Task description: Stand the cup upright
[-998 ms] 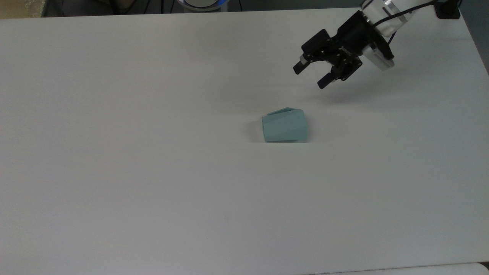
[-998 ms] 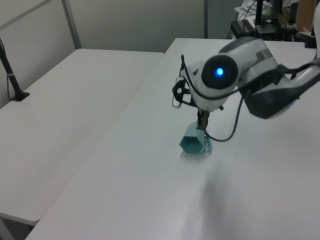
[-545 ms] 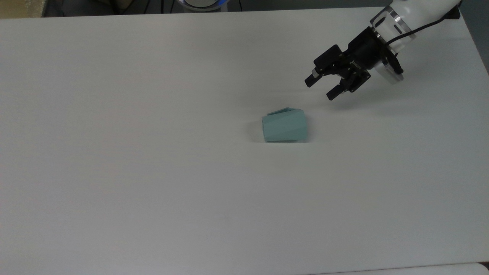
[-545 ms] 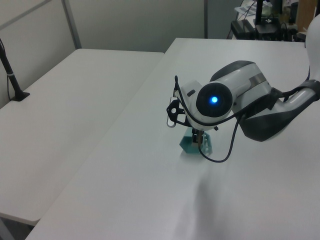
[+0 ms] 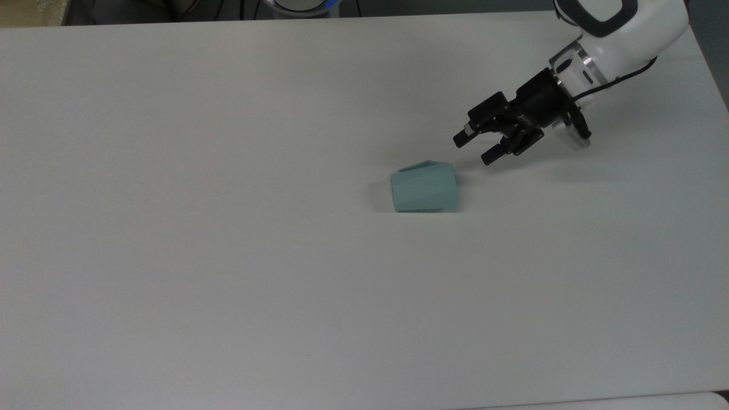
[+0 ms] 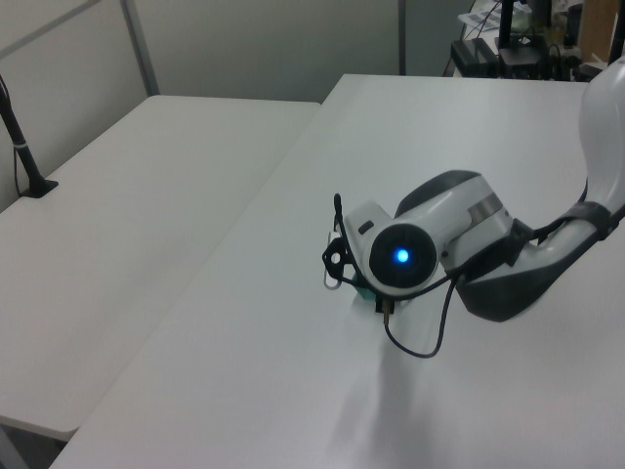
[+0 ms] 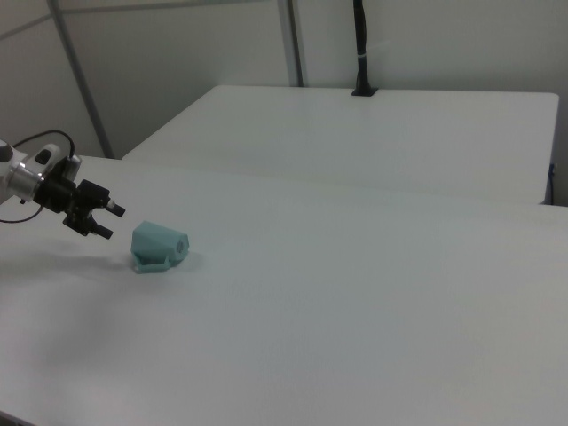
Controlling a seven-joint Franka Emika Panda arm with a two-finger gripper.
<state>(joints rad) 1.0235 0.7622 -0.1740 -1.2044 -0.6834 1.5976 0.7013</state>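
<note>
Teal cup (image 5: 424, 187) on its side, open tool (image 5: 474, 148) just beside.

The top view looks steeply down on the table (image 5: 228, 285). The left and right views face it obliquely from opposite ends, sharing its middle.

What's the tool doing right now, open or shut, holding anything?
Tool: open and empty, fingers spread, just off the top view's right of the cup, which lies on its side on the table.
</note>
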